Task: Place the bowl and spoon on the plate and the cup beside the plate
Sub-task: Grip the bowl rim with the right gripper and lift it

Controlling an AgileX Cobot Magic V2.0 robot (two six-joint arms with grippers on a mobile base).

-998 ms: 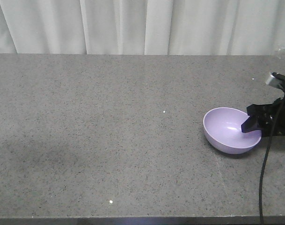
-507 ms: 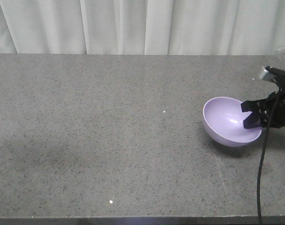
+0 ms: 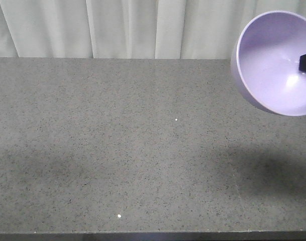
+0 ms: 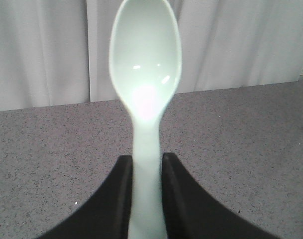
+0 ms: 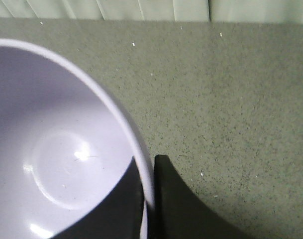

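bowl (image 3: 273,63) hangs at the upper right of the front view, clear of the grey desk (image 3: 117,150) and tipped with its opening showing, its rim pinched by the right gripper (image 5: 149,199). the left gripper (image 4: 144,194) clamps the spoon (image 4: 145,74) by its handle, scoop up.

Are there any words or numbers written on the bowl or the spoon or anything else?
None: no words, numbers or signs show in any view.
The bowl is plain lilac inside and out.
The spoon is plain mint green.
The table shows only grey speckles.
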